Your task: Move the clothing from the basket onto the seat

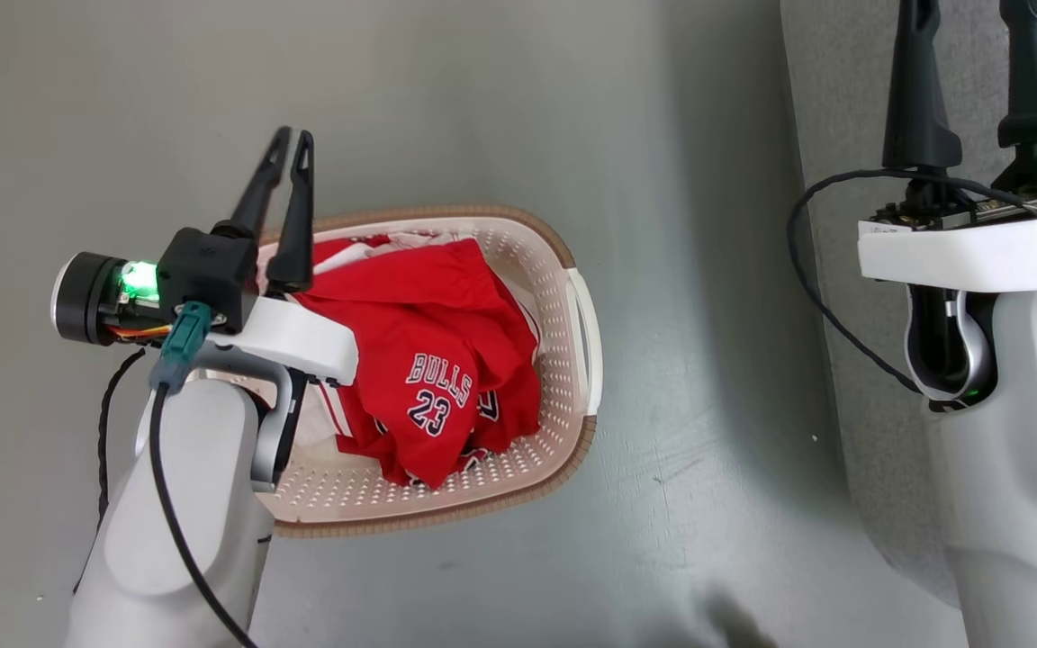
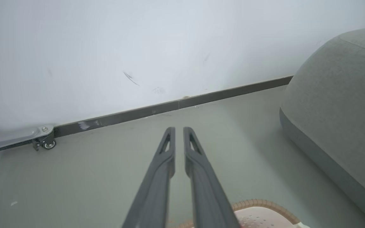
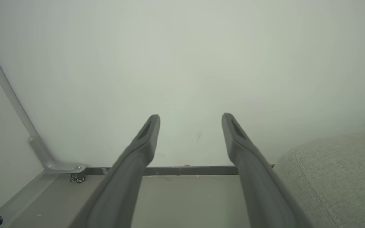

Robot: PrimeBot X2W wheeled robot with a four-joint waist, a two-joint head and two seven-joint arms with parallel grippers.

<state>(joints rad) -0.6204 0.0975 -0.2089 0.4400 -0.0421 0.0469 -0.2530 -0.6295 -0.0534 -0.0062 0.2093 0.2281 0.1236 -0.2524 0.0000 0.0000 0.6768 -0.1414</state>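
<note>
The red clothing [image 1: 428,342], marked "BULLS 23" with white trim, lies bunched in the cream basket [image 1: 563,360] on the floor. My left gripper [image 1: 292,137] hovers over the basket's far left rim, its fingers shut to a thin slit with nothing between them. In the left wrist view the left gripper [image 2: 179,129] points at the floor and wall, with the basket rim [image 2: 265,204] at the bottom edge. My right gripper [image 3: 191,117] stands open and empty above the grey seat [image 1: 843,180], right of the basket. The seat [image 2: 337,110] rises at the right, and the seat [image 3: 337,180] also fills the lower right corner.
Grey floor [image 1: 680,450] separates the basket from the seat. A white wall with a dark skirting board [image 2: 169,107] stands ahead. A metal frame on a small caster [image 2: 48,144] sits at the wall's left; the same caster [image 3: 79,179] appears by a corner.
</note>
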